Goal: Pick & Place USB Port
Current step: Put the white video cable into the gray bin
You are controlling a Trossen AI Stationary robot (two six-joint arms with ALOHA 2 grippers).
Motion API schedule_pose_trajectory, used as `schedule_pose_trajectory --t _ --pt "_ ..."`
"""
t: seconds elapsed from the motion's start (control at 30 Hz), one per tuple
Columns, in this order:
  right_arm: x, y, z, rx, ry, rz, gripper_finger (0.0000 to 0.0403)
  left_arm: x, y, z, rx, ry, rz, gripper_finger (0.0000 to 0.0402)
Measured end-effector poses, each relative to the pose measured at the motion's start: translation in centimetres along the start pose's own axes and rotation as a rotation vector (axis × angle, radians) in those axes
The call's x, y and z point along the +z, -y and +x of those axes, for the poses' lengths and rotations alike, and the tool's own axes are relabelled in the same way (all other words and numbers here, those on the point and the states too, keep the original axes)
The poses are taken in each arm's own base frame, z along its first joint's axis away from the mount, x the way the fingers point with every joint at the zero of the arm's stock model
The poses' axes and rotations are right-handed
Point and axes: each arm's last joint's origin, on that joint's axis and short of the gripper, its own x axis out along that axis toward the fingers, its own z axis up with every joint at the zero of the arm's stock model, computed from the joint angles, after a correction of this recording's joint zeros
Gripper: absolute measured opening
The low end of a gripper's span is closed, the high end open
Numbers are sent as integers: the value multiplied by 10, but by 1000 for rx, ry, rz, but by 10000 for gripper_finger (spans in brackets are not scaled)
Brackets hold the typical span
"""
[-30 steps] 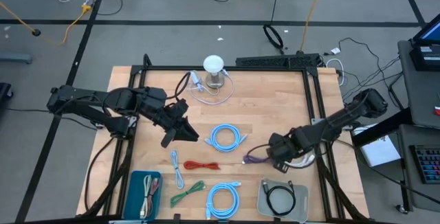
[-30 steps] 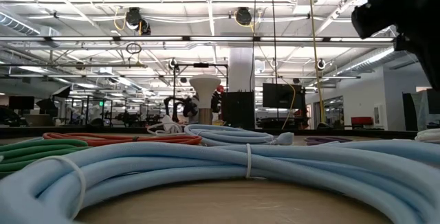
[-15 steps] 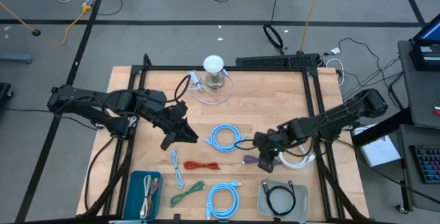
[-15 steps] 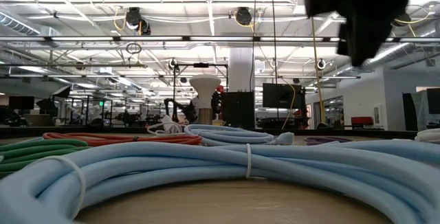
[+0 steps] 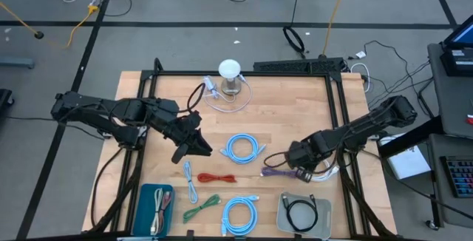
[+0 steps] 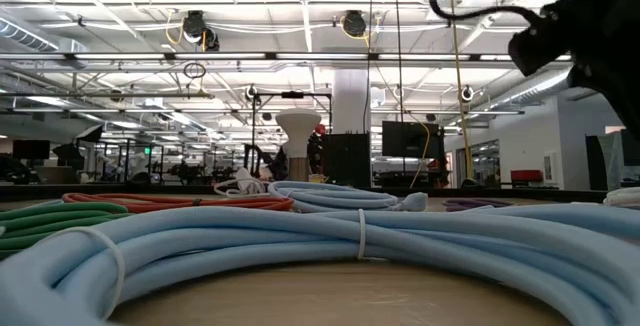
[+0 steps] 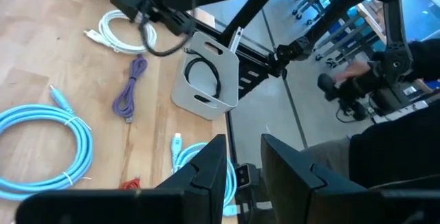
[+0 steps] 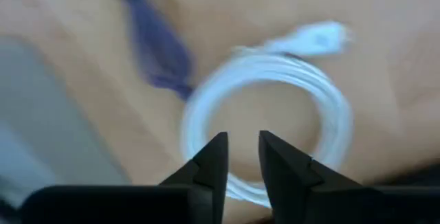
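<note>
The room is a large open workshop with a light grey floor crossed by dark lines, loose cords trailing over it, and a ceiling of white beams, pipes and round lamps seen in the low view. A white pillar [image 6: 352,126] stands far back, with dark screens and racks around it.

The desk [image 5: 295,115] is a pale wooden top in a black metal frame. The left arm reaches in from the desk's left edge; its tool [image 5: 194,143] hangs over the bare wood left of centre, its two fingers parted by a narrow gap with nothing between them. The right arm comes in from the right edge; its tool [image 5: 301,168] sits low over the white cable [image 5: 323,171] near the right rail, fingers slightly apart above the coil [image 8: 268,121], gripping nothing that can be seen.

A grey tray [image 5: 284,213] at the near edge holds a black cable [image 5: 303,213]. A teal tray [image 5: 144,200] at the near left holds pale cables. Two light blue cable coils lie on the wood, one at centre [image 5: 244,148], one at the near edge [image 5: 239,215]. The purple cable [image 5: 277,171] lies just beside the right tool, touching the wood. A red cable [image 5: 216,177], a green cable [image 5: 201,208] and a small white lamp [image 5: 230,71] at the far edge complete the spread.
</note>
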Motion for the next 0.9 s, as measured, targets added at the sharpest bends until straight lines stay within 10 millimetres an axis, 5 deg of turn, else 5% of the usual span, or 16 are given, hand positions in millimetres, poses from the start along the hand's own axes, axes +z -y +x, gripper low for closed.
schedule_pose_trajectory --t 0.5,0.9 --pt "-17 -8 18 26 -53 66 199 -2 4 2 4 1 5 92" --pt "-31 -8 59 96 -38 81 203 -4 6 2 -3 -6 7 92"
